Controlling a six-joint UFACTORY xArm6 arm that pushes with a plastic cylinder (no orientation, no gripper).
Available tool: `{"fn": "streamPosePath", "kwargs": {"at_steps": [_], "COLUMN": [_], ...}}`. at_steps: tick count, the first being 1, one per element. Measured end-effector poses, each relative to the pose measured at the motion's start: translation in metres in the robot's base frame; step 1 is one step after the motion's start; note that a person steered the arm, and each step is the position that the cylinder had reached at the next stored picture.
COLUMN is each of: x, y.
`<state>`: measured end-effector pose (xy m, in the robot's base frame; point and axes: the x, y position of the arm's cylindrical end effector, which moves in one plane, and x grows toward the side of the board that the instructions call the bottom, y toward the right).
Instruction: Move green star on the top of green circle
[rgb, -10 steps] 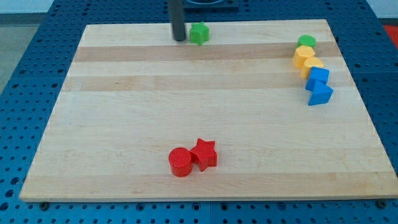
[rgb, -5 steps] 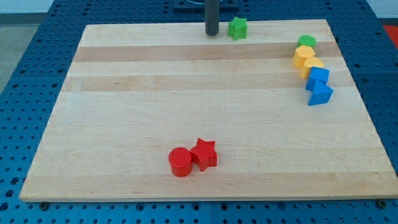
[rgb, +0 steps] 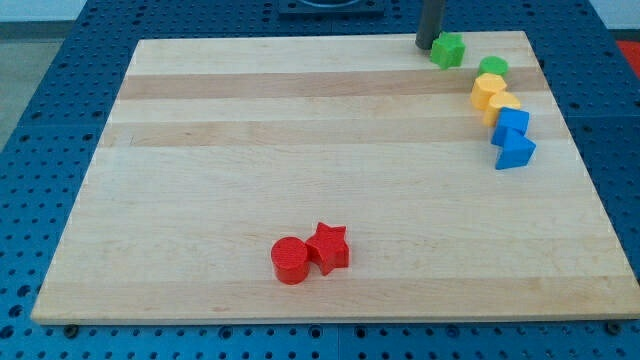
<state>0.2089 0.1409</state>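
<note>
The green star (rgb: 448, 49) lies near the top edge of the wooden board (rgb: 300, 160), toward the view's right. My tip (rgb: 427, 47) stands just left of it, touching or nearly touching its left side. The green circle (rgb: 492, 68) lies a short way to the right and slightly below the star, apart from it, at the upper end of a column of blocks.
Below the green circle lie a yellow block (rgb: 488, 90), a second yellow block (rgb: 503, 104), a blue block (rgb: 512, 124) and a blue triangle (rgb: 516, 150). A red circle (rgb: 290, 261) and a red star (rgb: 328, 247) sit together near the bottom middle.
My tip has moved right along the board's top edge, pushing the green star from the top middle to close beside the green circle. The other blocks have not moved.
</note>
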Motion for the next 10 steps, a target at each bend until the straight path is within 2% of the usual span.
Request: {"fn": "streamPosePath", "kwargs": {"at_steps": [4,5,7,8,10], "x": [-0.001,-0.017,-0.005,0.017,0.026], "y": [0.035,0.021,-0.052,-0.051,-0.008]}}
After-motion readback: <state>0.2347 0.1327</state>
